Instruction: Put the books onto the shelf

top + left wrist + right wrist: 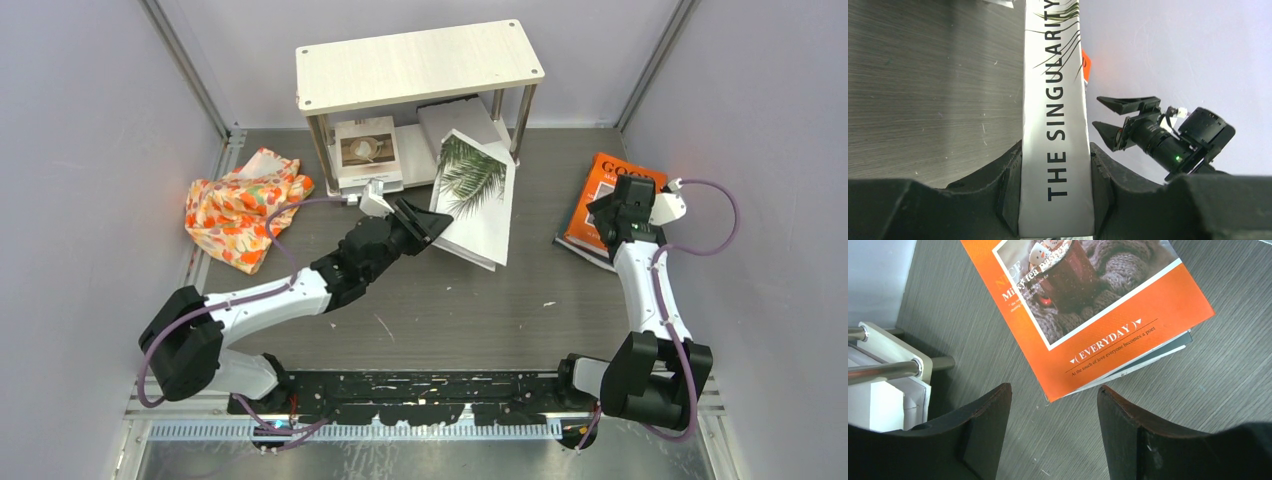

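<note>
Left gripper [1055,155], pinching the palm book [478,195] by its spine, should slide it squarely under the far shelf [420,65]; right gripper [1054,405] hangs spread.

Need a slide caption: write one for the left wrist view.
Left jaws clamp the palm-leaf book, lettered THE SINGULARITY; right jaws stand open beyond.

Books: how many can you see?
5. The coffee-cup book and grey book lie on the lower board of the shelf. The palm book is in the left pincer. The orange book lies right, with a fifth book mostly hidden beneath.
</note>
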`<state>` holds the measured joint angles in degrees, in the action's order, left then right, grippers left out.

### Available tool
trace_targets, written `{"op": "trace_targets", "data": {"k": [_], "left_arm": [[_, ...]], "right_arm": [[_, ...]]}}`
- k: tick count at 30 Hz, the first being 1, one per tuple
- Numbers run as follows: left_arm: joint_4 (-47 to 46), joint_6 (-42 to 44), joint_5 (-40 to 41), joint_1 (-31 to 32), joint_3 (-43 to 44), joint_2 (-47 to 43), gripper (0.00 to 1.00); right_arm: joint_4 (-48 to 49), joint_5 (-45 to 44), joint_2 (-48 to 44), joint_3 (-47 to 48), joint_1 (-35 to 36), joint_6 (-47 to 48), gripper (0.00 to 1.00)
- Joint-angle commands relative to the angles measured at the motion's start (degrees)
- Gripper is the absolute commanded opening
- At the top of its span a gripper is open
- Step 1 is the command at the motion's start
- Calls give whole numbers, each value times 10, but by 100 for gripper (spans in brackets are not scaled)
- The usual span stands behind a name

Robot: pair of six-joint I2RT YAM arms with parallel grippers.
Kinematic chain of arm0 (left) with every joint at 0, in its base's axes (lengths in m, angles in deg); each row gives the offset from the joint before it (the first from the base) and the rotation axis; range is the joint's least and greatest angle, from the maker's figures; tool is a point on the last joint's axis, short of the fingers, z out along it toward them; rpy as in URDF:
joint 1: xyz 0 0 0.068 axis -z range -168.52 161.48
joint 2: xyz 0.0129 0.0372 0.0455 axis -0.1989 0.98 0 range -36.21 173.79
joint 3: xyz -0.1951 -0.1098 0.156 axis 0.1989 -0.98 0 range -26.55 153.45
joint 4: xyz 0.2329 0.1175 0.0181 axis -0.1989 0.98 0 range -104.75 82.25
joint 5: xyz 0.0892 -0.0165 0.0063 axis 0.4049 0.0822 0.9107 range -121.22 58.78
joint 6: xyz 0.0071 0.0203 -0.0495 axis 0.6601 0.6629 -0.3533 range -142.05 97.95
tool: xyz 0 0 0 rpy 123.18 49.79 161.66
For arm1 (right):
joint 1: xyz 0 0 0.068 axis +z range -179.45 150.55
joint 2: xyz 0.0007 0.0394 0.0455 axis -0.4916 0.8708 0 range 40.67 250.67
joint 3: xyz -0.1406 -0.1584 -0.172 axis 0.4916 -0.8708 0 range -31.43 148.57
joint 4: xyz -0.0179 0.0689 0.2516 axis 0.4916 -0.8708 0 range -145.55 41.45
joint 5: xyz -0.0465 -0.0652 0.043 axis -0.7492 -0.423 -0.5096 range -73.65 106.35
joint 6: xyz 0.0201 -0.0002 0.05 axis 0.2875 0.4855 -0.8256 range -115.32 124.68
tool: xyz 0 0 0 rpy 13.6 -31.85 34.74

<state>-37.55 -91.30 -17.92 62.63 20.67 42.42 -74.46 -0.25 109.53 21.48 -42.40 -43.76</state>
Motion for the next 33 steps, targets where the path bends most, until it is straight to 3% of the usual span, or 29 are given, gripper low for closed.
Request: {"op": "trace_targets", "data": {"k": [1,15,33], "left_arm": [[-35,-15,67,2,-3,-35,37],[-74,-48,90,-40,9,-9,40],[-216,-106,24,-111,103,171,42]], "right_arm": [[9,-15,-15,4,5,-9,68],[26,-14,21,28,9,-12,68],[56,-23,106,88,10,-16,68]]}}
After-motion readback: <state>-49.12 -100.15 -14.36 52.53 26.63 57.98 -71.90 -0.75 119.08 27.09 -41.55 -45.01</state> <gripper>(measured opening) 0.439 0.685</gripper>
